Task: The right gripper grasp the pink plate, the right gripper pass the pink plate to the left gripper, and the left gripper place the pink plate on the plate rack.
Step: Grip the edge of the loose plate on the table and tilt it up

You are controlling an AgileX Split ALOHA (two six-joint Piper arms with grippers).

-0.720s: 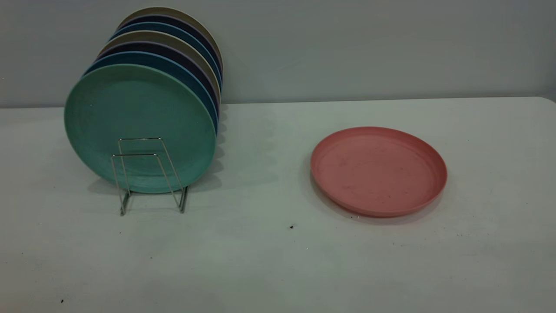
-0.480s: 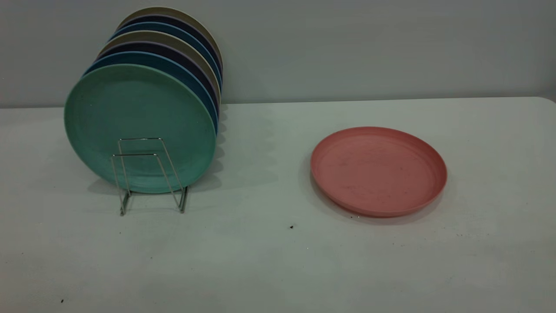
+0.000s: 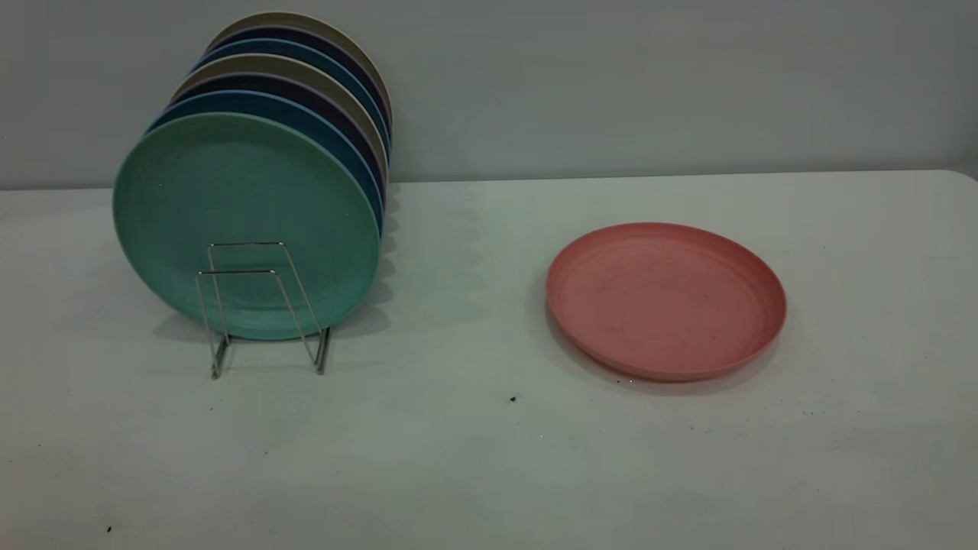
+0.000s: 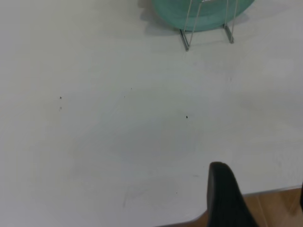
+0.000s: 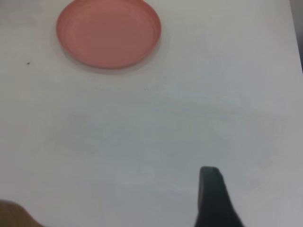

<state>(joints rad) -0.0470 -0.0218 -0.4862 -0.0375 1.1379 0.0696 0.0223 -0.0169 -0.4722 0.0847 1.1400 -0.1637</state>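
Note:
The pink plate [image 3: 665, 299] lies flat on the white table, right of centre; it also shows in the right wrist view [image 5: 109, 32]. The wire plate rack [image 3: 216, 365] stands at the left and holds several upright plates, with a teal-green plate [image 3: 244, 191] in front. The rack's front feet [image 4: 184, 41] show in the left wrist view. Neither gripper shows in the exterior view. My left gripper [image 4: 259, 182] is open and empty over the table's near edge, well short of the rack. My right gripper [image 5: 258, 187] is open and empty, well short of the pink plate.
Behind the teal-green plate [image 4: 208, 21] stand blue, dark and beige plates [image 3: 306, 84]. A grey wall rises behind the table. The table's edge [image 4: 265, 190] runs near my left gripper, with wooden floor beyond it.

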